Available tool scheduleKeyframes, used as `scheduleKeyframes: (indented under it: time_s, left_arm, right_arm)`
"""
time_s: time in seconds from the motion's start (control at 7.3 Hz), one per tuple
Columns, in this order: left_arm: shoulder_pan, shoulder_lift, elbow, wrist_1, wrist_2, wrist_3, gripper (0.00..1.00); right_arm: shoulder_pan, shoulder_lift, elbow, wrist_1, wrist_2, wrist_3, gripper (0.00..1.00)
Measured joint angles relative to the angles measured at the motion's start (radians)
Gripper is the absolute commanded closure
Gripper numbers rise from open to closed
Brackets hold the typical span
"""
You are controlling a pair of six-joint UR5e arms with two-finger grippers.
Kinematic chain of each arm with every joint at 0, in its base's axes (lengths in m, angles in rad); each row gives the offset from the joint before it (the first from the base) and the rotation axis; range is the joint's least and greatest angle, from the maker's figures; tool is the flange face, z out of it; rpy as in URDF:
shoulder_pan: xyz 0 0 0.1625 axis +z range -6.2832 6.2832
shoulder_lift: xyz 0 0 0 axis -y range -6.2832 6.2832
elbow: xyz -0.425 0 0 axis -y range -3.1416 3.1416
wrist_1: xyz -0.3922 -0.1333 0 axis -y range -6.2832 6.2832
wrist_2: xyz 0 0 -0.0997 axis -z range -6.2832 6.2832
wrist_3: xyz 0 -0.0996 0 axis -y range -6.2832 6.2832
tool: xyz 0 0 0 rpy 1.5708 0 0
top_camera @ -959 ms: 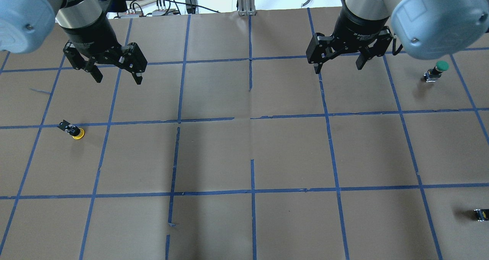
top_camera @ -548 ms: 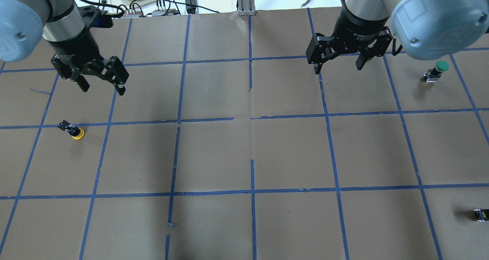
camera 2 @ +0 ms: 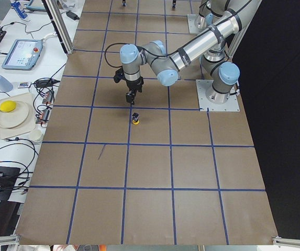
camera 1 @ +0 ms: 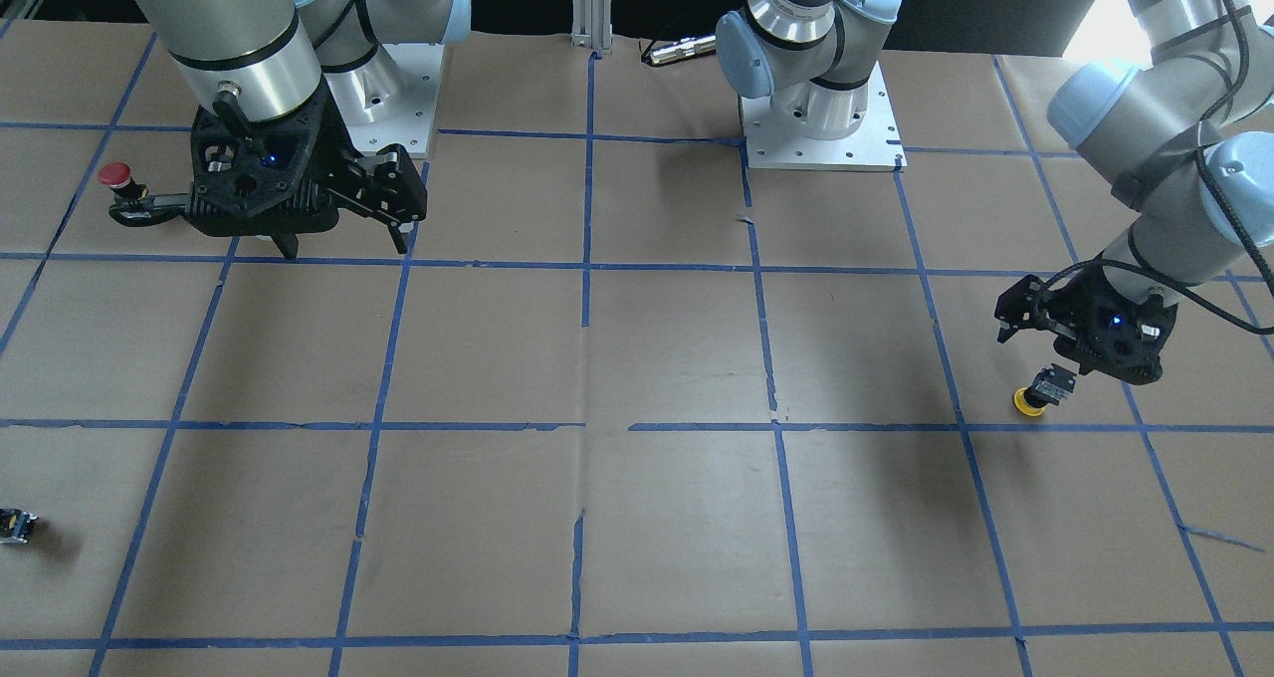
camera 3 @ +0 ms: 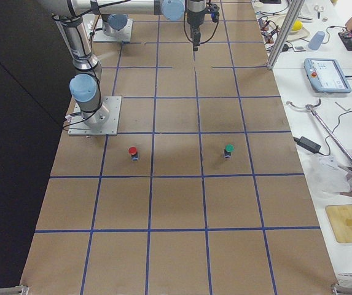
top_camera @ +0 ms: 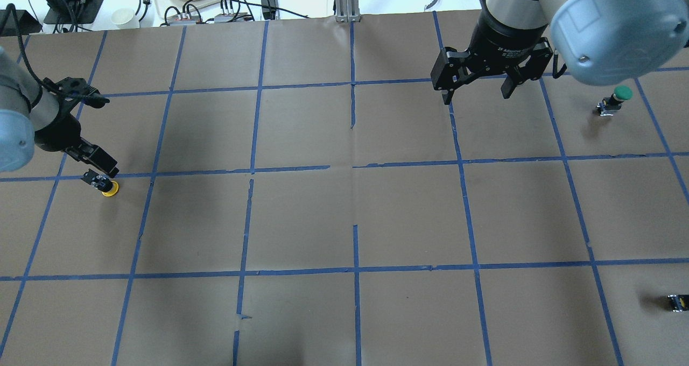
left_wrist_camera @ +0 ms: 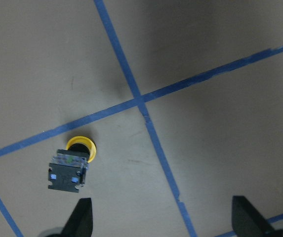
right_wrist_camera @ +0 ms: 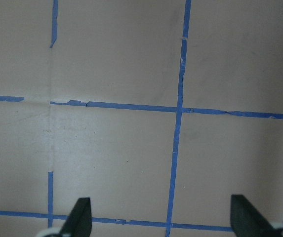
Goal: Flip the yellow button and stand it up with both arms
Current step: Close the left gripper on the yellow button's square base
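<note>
The left gripper (left_wrist_camera: 163,224) has swung out to hover by the yellow button (top_camera: 102,184), which sits cap-down near the left edge of the bench (top_camera: 301,220). Its jaws are spread, nothing held. The right gripper (top_camera: 476,96) hangs released. Grasping likely comes next.

Brown paper covers the worktop (top_camera: 301,220), marked into squares by blue tape (top_camera: 355,269). An aluminium post (top_camera: 344,0) stands at its far edge. White benches (camera 3: 341,117) line one long edge, carrying a tablet (camera 2: 22,53), a plate (camera 2: 12,117), cables (top_camera: 237,0) and a wooden board (camera 3: 351,222). Along the other long edge the surroundings are black (camera 2: 291,104).
</note>
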Motion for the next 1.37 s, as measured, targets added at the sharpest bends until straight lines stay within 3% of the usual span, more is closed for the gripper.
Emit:
scheduleKeyframes:
  time_s: [0.55,1.37]
  left_arm:
    - [0.062,-0.074,-0.02,0.096,-0.028,0.264,0.01]
    - [0.068,-0.11,-0.009,0.105,-0.024,0.287,0.01]
  right_arm:
    - [0.0,0.0,0.001,0.001,0.0,0.001,0.0]
    - [0.0,0.0,0.001,0.0,0.0,0.0,0.0]
